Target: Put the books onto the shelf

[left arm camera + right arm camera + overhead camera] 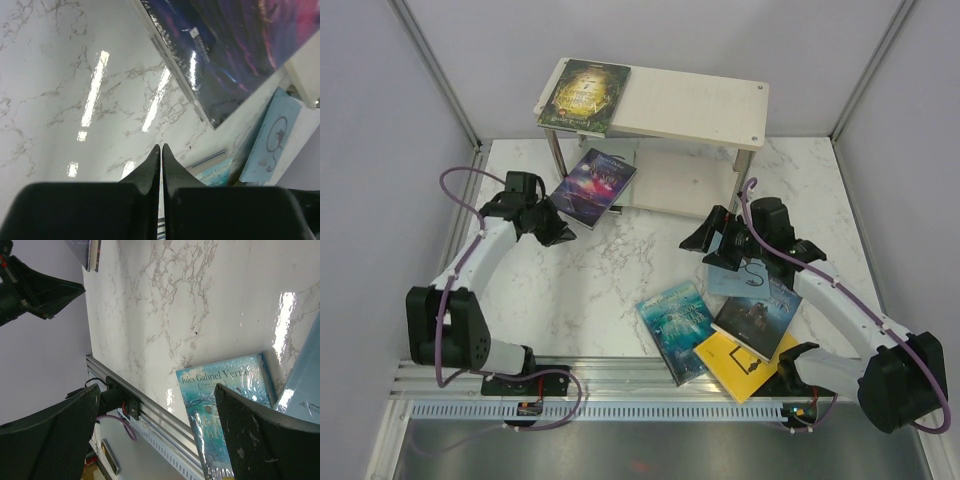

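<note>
The shelf stands at the back of the table, and a dark green-gold book lies flat on the left end of its top board. A purple-blue galaxy book lies at the shelf's front left foot. My left gripper is just in front of that book's near corner, shut with nothing between its fingers. My right gripper hovers open and empty above the pile at the front right: a teal book, a pale blue book, a dark blue-grey book and a yellow book.
Grey walls close in both sides and the back. A metal rail runs along the table's near edge, by the arm bases. Bare marble lies between the two grippers.
</note>
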`<act>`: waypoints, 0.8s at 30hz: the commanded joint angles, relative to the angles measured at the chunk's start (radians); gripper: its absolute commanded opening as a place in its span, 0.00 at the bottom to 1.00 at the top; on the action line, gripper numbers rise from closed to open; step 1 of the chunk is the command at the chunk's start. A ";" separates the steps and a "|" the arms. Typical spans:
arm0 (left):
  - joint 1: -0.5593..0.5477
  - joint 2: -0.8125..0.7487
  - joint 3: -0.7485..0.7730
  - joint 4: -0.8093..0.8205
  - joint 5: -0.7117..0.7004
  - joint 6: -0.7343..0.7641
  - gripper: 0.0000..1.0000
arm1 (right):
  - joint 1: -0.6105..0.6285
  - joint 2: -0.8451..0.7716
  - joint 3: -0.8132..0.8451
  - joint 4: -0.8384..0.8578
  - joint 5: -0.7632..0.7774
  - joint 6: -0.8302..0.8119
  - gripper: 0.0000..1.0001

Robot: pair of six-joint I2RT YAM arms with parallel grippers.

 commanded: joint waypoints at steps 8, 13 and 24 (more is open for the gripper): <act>-0.010 0.185 0.085 0.042 0.003 0.090 0.02 | -0.027 -0.034 0.014 -0.012 0.002 -0.022 0.98; -0.040 0.234 0.118 0.090 0.012 0.035 0.02 | -0.039 -0.022 0.013 -0.015 0.002 -0.027 0.98; -0.076 0.364 0.198 0.201 0.037 -0.115 0.02 | -0.053 0.021 0.023 -0.013 0.002 -0.045 0.98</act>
